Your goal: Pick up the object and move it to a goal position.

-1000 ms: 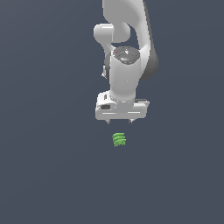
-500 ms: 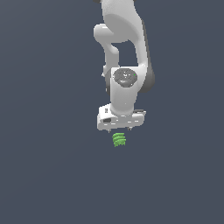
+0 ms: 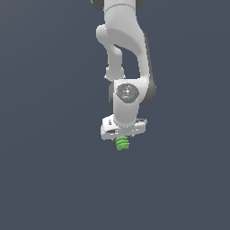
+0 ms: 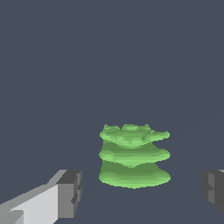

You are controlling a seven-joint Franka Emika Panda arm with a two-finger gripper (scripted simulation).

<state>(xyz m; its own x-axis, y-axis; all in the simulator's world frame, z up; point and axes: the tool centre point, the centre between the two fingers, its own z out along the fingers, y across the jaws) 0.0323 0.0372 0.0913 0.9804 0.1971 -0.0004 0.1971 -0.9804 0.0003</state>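
Observation:
The object (image 3: 122,143) is a small bright green item of stacked ridged layers, resting on the dark grey floor. In the exterior view my white gripper (image 3: 122,140) is right above it, reaching just to its top. In the wrist view the object (image 4: 133,156) stands between my two grey fingertips (image 4: 70,193), with a clear gap on each side. The gripper (image 4: 142,192) is open and touches nothing that I can see.
A plain dark grey floor (image 3: 49,179) surrounds the object on all sides. No other objects or edges show.
The gripper has come down from well above the object until its fingers straddle it. The object has not moved.

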